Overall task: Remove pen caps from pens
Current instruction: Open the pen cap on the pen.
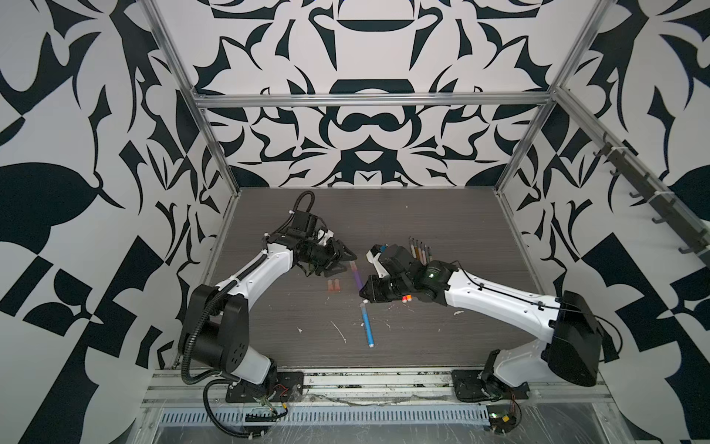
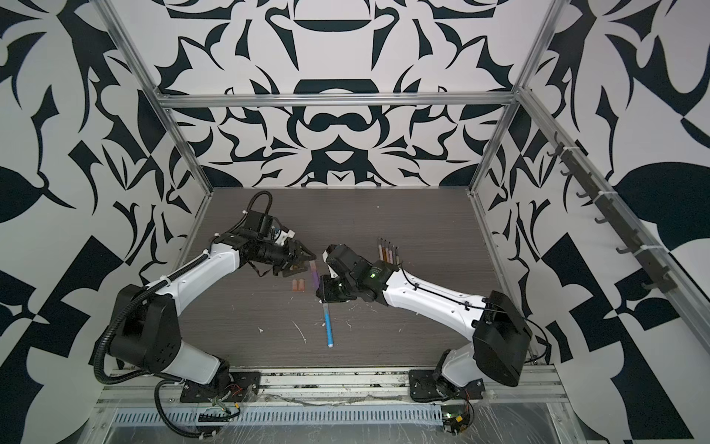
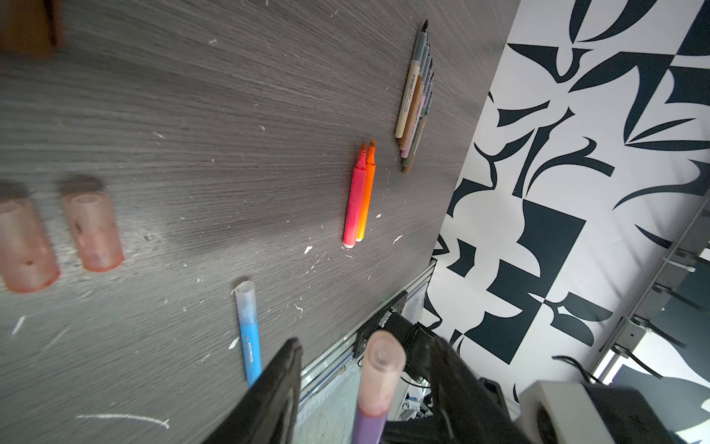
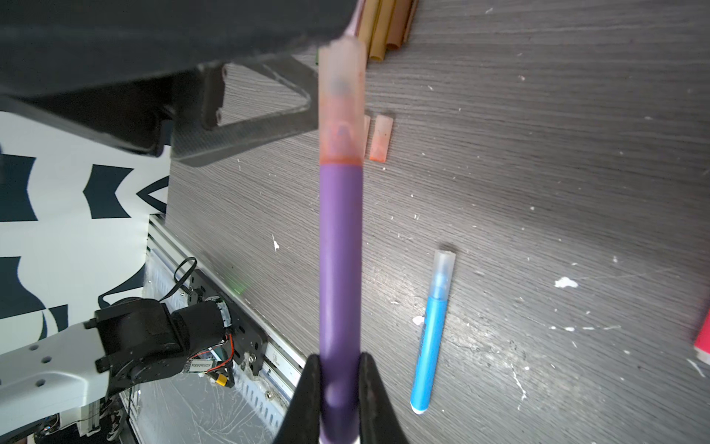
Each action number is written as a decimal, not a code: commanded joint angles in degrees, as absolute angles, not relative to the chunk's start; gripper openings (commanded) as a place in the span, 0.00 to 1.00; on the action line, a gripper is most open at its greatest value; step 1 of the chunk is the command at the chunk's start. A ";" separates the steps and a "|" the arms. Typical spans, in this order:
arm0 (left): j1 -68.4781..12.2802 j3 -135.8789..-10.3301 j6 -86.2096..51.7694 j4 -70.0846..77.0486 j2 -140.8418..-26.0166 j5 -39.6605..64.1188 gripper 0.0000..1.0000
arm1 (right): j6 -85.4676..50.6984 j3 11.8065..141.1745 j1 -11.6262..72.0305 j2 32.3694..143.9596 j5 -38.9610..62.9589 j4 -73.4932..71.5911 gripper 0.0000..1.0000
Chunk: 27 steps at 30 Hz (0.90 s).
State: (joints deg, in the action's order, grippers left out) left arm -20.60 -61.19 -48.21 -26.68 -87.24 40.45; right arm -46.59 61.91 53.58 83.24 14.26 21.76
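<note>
Purple pen (image 4: 341, 250) pinched by right claw (image 4: 340, 361), left claw (image 1: 347, 262) spread; two loose caps (image 3: 92, 230).

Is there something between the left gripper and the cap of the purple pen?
Nothing visible. The cap sits between the open jaws of the left gripper, with a gap on one side, while the right gripper holds the purple pen.

No legible text, blue pen (image 3: 249, 334) print blurred

a robotics lab test cell is indicated by an aluminium extrusion frame (image 1: 369, 100), black-and-white patterned wall panels (image 1: 369, 50), a grey wood-grain tabletop (image 1: 422, 215) and robot arms (image 1: 253, 265) bolted to a slotted rail (image 1: 376, 386).
</note>
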 commanded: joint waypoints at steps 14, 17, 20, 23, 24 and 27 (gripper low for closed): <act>-20.92 -63.13 -47.94 -25.94 -88.76 43.13 0.35 | -47.10 65.31 52.81 83.88 15.10 19.60 0.00; -20.88 -63.13 -47.90 -26.00 -88.75 43.41 0.35 | -47.08 65.39 52.63 83.99 15.20 19.60 0.00; -20.91 -63.20 -47.90 -26.00 -88.86 43.48 0.34 | -47.06 65.39 52.52 84.12 15.37 19.47 0.00; -20.87 -63.22 -47.81 -26.01 -89.09 43.50 0.32 | -47.11 65.48 52.51 84.24 15.60 19.27 0.00; -20.91 -63.28 -47.81 -26.00 -89.09 43.46 0.31 | -47.12 65.48 52.52 84.22 15.64 19.21 0.00; -20.88 -63.43 -47.81 -25.95 -89.34 43.59 0.31 | -47.21 65.55 52.41 84.33 15.99 18.93 0.00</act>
